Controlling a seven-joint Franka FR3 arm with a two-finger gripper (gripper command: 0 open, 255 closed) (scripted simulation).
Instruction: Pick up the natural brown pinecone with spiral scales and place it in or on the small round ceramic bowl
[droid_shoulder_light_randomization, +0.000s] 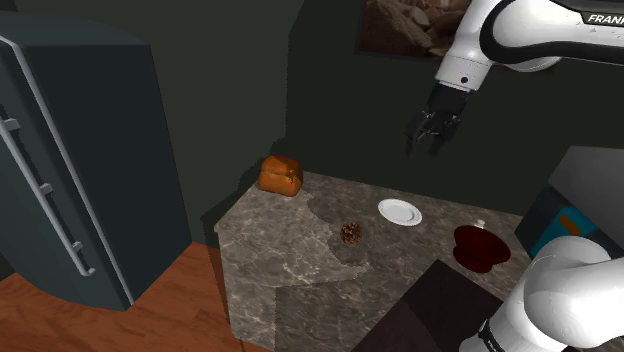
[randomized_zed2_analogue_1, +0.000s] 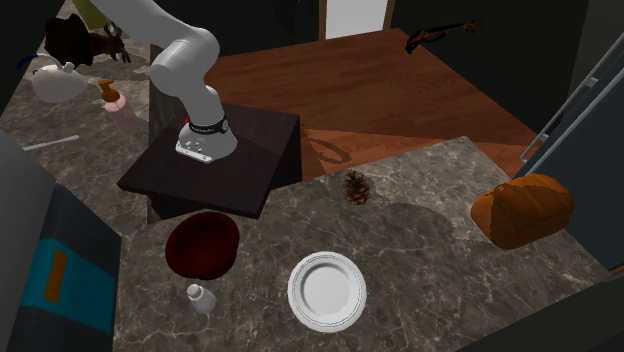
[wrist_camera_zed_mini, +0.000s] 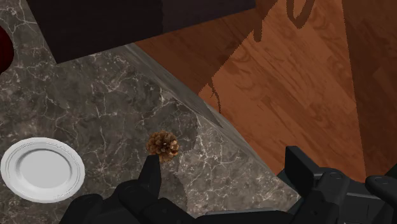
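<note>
A small brown pinecone lies on the marbled stone countertop, close to its edge over the wooden floor. A shallow white round plate sits on the same counter, a short way from the pinecone and apart from it. My black gripper hangs high above the counter, over the area between the two. Its fingers stand open and hold nothing. In the wrist view the pinecone lies just beyond one fingertip.
A brown bread loaf rests at the counter's far corner. A dark red bowl and a small white bottle sit near my dark stand. A grey fridge stands across the wooden floor.
</note>
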